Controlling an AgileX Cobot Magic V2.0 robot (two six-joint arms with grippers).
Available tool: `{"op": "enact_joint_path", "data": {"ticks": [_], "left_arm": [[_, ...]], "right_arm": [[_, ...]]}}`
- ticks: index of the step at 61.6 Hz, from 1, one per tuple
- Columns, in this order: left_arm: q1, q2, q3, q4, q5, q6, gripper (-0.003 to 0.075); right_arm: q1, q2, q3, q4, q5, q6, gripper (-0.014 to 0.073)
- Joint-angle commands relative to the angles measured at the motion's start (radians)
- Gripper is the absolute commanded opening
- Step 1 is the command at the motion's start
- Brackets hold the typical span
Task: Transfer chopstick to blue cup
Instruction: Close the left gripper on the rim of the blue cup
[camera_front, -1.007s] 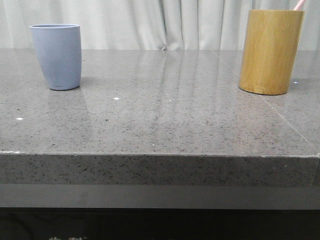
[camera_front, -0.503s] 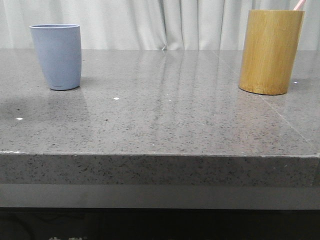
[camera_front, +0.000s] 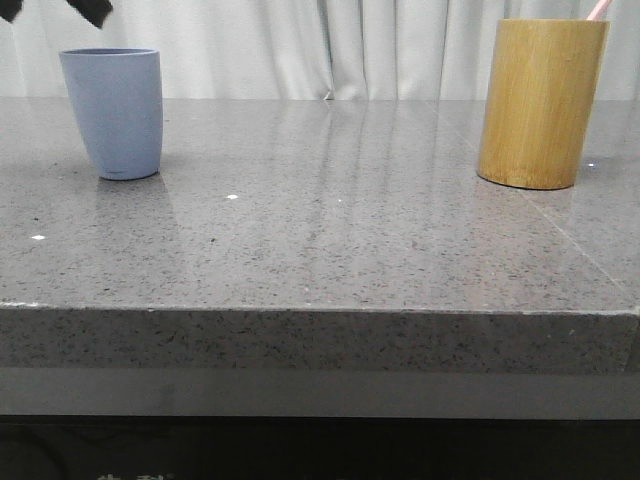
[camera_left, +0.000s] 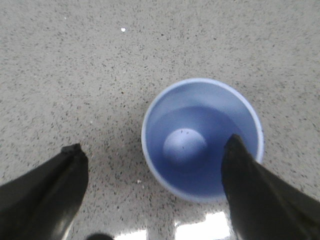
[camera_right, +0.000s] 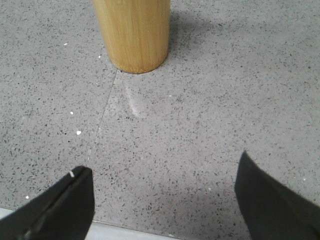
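The blue cup (camera_front: 113, 112) stands upright at the far left of the grey stone table; from above in the left wrist view (camera_left: 202, 138) it looks empty. My left gripper (camera_front: 55, 8) hangs open above the cup at the top left edge of the front view; in its wrist view (camera_left: 156, 150) one finger overlaps the cup's rim and the other is beside the cup. A pink chopstick tip (camera_front: 598, 9) pokes from the bamboo holder (camera_front: 540, 103) at the far right. My right gripper (camera_right: 165, 175) is open and empty over bare table, short of the holder (camera_right: 134, 32).
The table's front edge (camera_front: 320, 310) runs across the front view. A seam in the stone (camera_right: 102, 120) runs from the holder's base toward my right gripper. White curtains hang behind the table.
My left gripper has come into the front view at the top left, above the blue cup. The cup, holder and chopstick have not moved.
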Motion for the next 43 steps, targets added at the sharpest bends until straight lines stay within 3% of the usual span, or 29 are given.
{"op": "enact_joint_path", "data": {"ticks": [1,11,28,43], "left_arm": [[-0.008,0.017,-0.077,0.005,-0.004,0.003,0.0545],[-0.008,0.104,-0.148,0.005,0.041,0.003,0.0523],[-0.008,0.149,-0.194,0.0,0.067,-0.006,0.0255],[-0.009,0.149,-0.194,-0.008,0.067,-0.006,0.0073]], "right_arm": [[0.001,0.002,-0.031,0.01,-0.053,-0.012,0.059],[0.001,0.002,-0.031,0.01,-0.053,-0.012,0.059],[0.001,0.002,-0.031,0.01,-0.053,-0.012,0.059],[0.001,0.002,-0.031,0.01,-0.053,-0.012,0.059]]}}
